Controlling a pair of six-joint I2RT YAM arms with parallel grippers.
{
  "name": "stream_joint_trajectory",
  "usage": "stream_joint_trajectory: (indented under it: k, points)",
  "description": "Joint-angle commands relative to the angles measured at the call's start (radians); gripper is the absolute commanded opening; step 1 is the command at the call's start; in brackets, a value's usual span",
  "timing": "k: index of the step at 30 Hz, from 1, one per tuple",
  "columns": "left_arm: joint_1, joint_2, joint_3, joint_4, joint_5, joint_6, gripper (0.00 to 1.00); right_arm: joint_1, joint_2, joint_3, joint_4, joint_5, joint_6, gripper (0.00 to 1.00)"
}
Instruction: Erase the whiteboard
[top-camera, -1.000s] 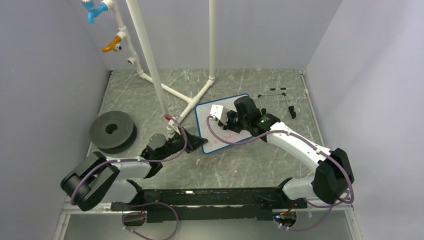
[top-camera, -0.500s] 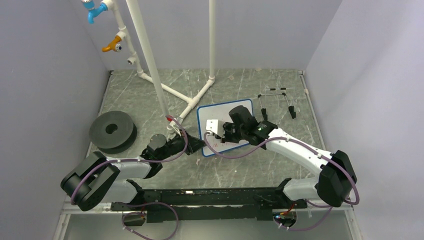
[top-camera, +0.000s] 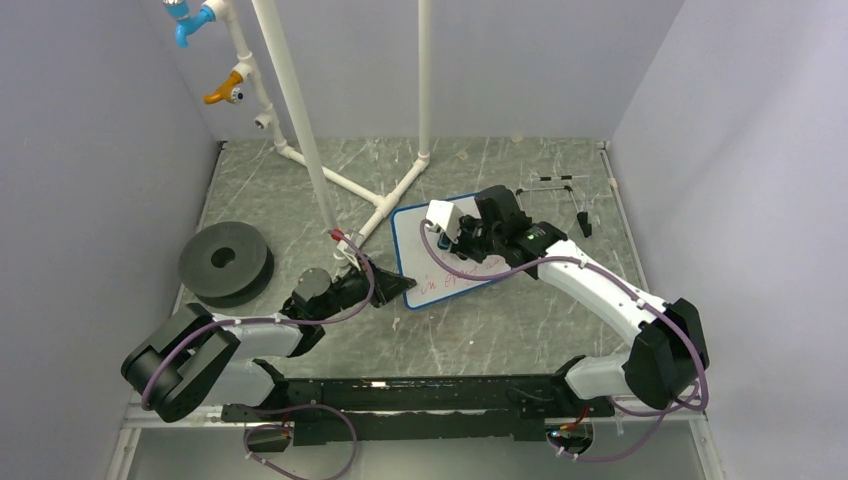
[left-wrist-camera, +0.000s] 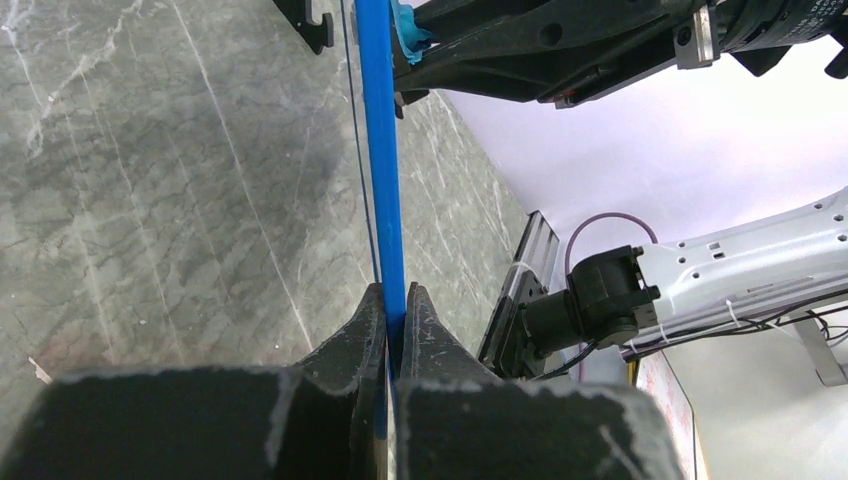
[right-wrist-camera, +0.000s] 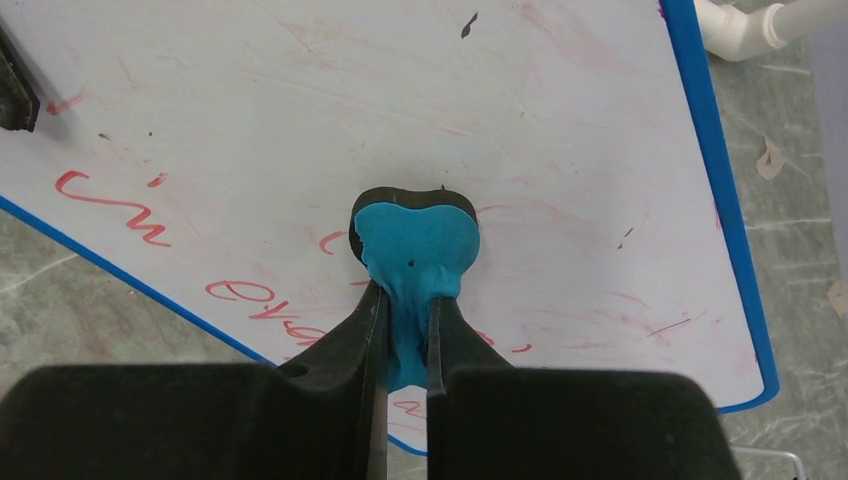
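Teal eraser (right-wrist-camera: 415, 240) is held against the red-marked whiteboard (right-wrist-camera: 560, 120).

On your grey marbled desk (top-camera: 480, 330), a thick black ring (top-camera: 250, 262) sits at the left, well apart from the thin black wire stand (top-camera: 584, 226) at the far right. A white pipe frame (top-camera: 424, 80) rises at the back, carrying a blue tap (top-camera: 190, 20) and an orange tap (top-camera: 225, 93) at its upper left.

We see white-shelled arms (top-camera: 600, 285) with black joints (top-camera: 665, 350). Purple cables (left-wrist-camera: 605, 216) trail behind the matte black two-finger left claw (left-wrist-camera: 392, 300) and right claw (right-wrist-camera: 405, 300); a green light (top-camera: 527, 238) glows behind the right one.
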Motion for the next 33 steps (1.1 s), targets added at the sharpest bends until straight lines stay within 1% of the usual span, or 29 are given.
stream_joint_trajectory:
  k: [1, 5, 7, 9, 12, 17, 21, 23, 25, 29, 33]
  points:
    - [-0.014, -0.064, 0.026, 0.213, 0.086, 0.026, 0.0, 0.008, -0.04, -0.033, -0.03, -0.11, -0.053, 0.0]
    - [-0.012, -0.058, 0.03, 0.205, 0.086, 0.031, 0.0, 0.077, -0.058, -0.08, -0.109, -0.14, -0.142, 0.0]
    - [-0.012, -0.051, 0.032, 0.21, 0.087, 0.03, 0.0, 0.118, -0.054, -0.101, -0.12, -0.128, -0.157, 0.0]
    - [-0.012, -0.044, 0.034, 0.212, 0.088, 0.03, 0.0, 0.129, -0.05, -0.11, -0.108, -0.114, -0.151, 0.0]
    - [-0.012, -0.037, 0.034, 0.209, 0.089, 0.032, 0.0, 0.112, -0.037, -0.084, -0.062, -0.06, -0.1, 0.0]
    - [-0.012, -0.035, 0.035, 0.196, 0.097, 0.037, 0.0, 0.015, -0.021, -0.008, 0.019, 0.006, 0.011, 0.0]
    - [-0.012, -0.043, 0.031, 0.191, 0.094, 0.04, 0.0, -0.017, -0.002, -0.01, 0.042, 0.047, 0.03, 0.0]
    - [-0.012, -0.048, 0.029, 0.186, 0.092, 0.045, 0.0, -0.016, -0.01, -0.031, 0.028, 0.021, 0.01, 0.0]
    - [-0.012, -0.053, 0.026, 0.182, 0.092, 0.047, 0.0, -0.01, -0.027, -0.054, -0.001, -0.046, -0.021, 0.0]
    - [-0.012, -0.049, 0.028, 0.185, 0.092, 0.048, 0.0, 0.052, -0.057, -0.097, -0.088, -0.132, -0.11, 0.0]
    - [-0.012, -0.045, 0.03, 0.189, 0.092, 0.046, 0.0, 0.114, -0.052, -0.13, -0.11, -0.135, -0.145, 0.0]
